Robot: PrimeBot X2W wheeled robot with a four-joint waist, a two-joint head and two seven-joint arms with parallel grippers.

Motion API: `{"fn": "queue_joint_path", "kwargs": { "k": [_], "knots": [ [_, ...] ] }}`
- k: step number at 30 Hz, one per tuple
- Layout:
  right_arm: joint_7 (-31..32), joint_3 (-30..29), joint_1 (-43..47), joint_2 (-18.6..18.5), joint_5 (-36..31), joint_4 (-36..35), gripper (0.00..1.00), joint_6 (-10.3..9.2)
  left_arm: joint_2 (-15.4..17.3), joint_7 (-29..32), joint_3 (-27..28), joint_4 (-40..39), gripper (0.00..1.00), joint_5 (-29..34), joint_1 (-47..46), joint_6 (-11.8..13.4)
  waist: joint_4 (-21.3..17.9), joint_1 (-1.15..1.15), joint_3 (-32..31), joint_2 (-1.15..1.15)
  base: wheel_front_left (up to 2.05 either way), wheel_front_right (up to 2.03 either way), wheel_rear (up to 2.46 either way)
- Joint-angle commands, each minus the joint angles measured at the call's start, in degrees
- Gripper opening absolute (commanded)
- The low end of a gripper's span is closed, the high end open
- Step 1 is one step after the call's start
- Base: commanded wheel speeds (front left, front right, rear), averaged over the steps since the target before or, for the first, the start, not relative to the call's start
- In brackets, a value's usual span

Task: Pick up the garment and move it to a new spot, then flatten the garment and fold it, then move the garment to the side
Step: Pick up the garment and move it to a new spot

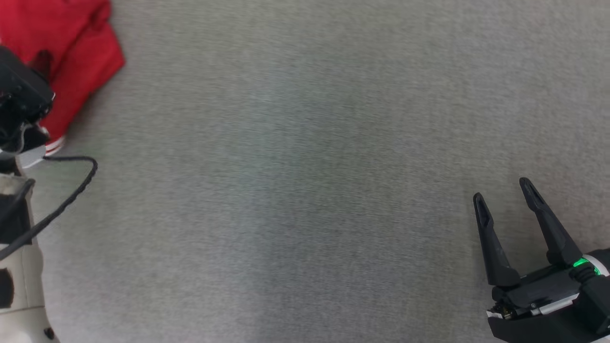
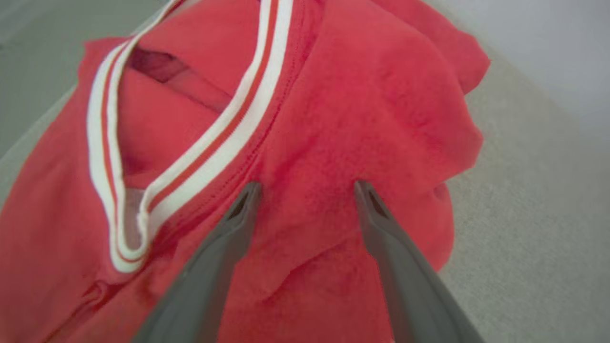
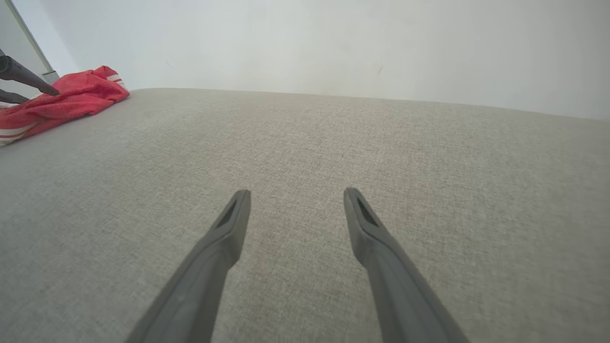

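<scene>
Left fingers point(image 2: 226, 238) splay over garment point(image 2: 381, 119) beside striped collar point(image 2: 224, 138).

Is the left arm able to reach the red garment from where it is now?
Probably yes. The left pincer stands open right at the red garment, and nothing lies between them.

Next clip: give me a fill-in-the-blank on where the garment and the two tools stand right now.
1. The garment is ____ with a striped trim.
2. The left tool is at the garment with its jaws ____.
3. In the head view, the garment lies in the upper ____ corner.
4. The right tool, over the bare grey surface, holds ____.
Missing words: red; open; left; nothing.
</scene>
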Motion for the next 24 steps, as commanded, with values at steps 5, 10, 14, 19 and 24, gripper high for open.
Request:
{"fn": "queue_joint_path", "kwargs": {
  "k": [5, 10, 14, 19, 24],
  "knots": [
    [-0.92, 0.38, -1.38, 1.06, 0.36, 0.42, 1.0, -0.16, 1.55, 8.36, -1.32, -4.63, 0.89, 1.72, 4.14, 3.7, -4.59, -0.01, 2.98, -0.01, 0.0, 0.0, 0.0],
    [-1.28, 0.93, -2.04, 1.97, 0.62, 1.7, 1.0, -0.16, 3.02, 13.45, -2.42, -9.96, 0.0, 2.66, 7.24, 5.21, -5.25, -0.01, 1.9, -0.01, 0.0, 0.0, 0.0],
    [-1.43, 1.38, -2.78, 2.59, 0.83, 2.75, 1.0, -0.16, 4.49, 14.43, -2.6, -14.48, 0.0, 3.58, 8.66, 5.65, -5.31, -0.01, 0.17, -0.01, 0.0, 0.0, 0.0],
    [-1.53, 2.07, -3.21, 3.45, 1.03, 3.85, 1.0, -0.16, 5.58, 14.98, -3.02, -18.05, 0.0, 4.19, 10.03, 5.21, -5.16, -0.01, -2.77, -0.01, 0.0, 0.0, 0.0],
    [-1.56, 2.49, -3.31, 5.14, 1.5, 5.04, 1.0, -0.16, 6.75, 15.72, -3.38, -21.36, 0.0, 4.47, 10.95, 4.76, -5.03, -0.01, -7.94, -0.01, 0.0, 0.0, 0.0]
  ]
}}
